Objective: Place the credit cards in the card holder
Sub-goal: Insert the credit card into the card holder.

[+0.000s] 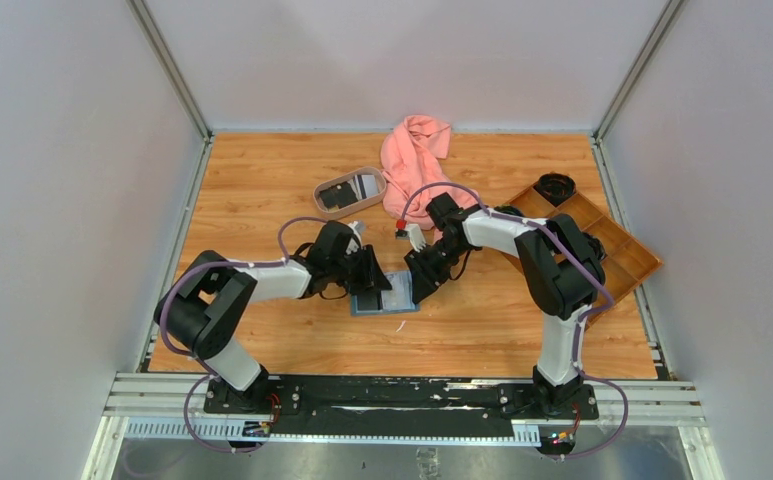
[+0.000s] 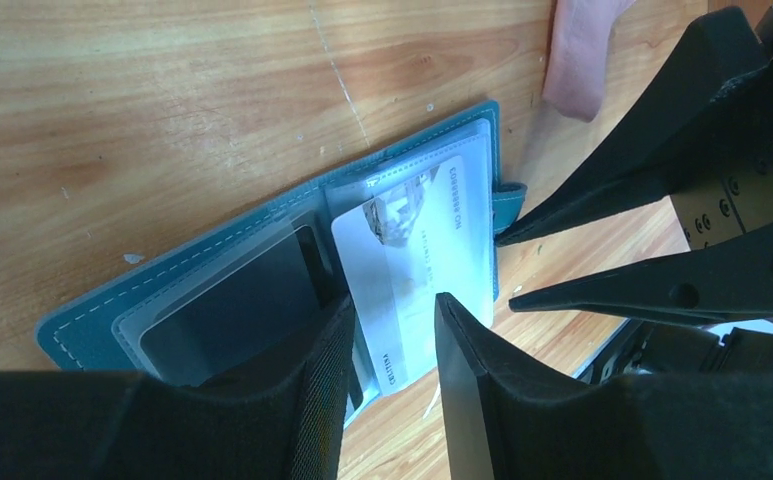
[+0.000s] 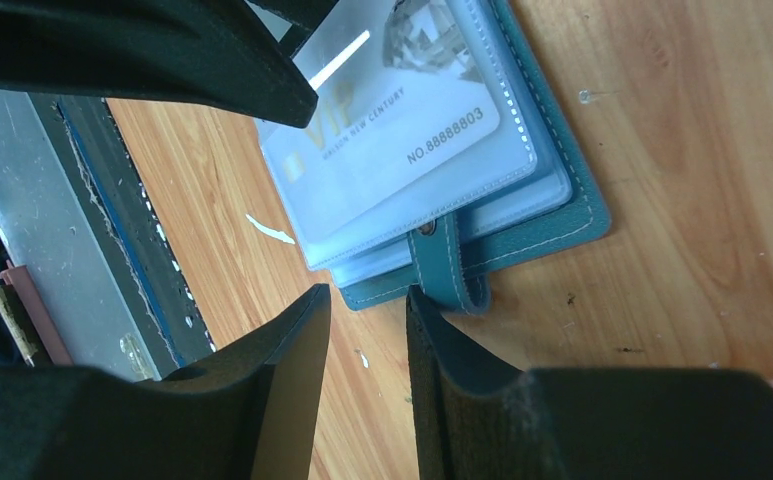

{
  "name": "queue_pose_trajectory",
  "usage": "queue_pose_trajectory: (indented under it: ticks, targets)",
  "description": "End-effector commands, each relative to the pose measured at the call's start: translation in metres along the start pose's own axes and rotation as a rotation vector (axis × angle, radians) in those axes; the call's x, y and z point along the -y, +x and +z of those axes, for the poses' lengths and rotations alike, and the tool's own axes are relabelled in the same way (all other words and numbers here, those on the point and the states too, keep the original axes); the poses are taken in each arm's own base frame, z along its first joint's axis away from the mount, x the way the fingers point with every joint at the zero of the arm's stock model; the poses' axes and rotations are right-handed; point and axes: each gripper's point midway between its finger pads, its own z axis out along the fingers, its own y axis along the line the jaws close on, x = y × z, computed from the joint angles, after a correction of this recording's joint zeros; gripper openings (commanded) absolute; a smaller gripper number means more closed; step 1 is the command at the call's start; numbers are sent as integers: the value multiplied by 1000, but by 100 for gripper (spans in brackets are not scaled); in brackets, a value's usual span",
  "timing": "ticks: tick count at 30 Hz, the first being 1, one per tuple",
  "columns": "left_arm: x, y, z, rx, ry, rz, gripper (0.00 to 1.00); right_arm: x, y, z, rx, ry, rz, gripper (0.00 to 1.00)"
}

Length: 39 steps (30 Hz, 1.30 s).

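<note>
The teal card holder [image 1: 398,299] lies open on the table between both grippers. In the left wrist view its left pocket [image 2: 232,310] holds a black credit card. A pale grey-white credit card [image 2: 412,255] sits partly in the right clear pocket, its near end lying within the holder's edge. My left gripper [image 2: 392,325] is open, its fingers just above that card. My right gripper [image 3: 367,300] is open just off the holder's tab clasp [image 3: 452,275], one finger beside the tab, nothing between the fingers. More black credit cards lie in the oval tray [image 1: 350,192].
A pink cloth [image 1: 417,160] is bunched at the back. A brown wooden compartment tray [image 1: 602,245] stands at the right, behind the right arm. The table's near edge and metal rail [image 3: 82,230] run close to the holder.
</note>
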Motion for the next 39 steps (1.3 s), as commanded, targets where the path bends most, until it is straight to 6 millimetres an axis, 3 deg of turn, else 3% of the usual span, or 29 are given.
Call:
queue_pose_trajectory:
  ticks: [1, 15, 22, 28, 39]
  targets:
    - [6, -6, 4, 8, -5, 13, 40, 6, 6, 7, -30, 8, 15, 38]
    - [27, -2, 11, -23, 59, 35, 40, 0, 1, 3, -11, -10, -4, 40]
    - [28, -12, 1, 40, 52, 79, 42, 4, -3, -29, 9, 64, -122, 52]
    - [30, -19, -19, 114, 55, 129, 44, -4, -5, -55, 58, 97, -237, 54]
    - [58, -36, -78, 310, 147, 280, 45, -36, -13, -89, 182, 48, -425, 54]
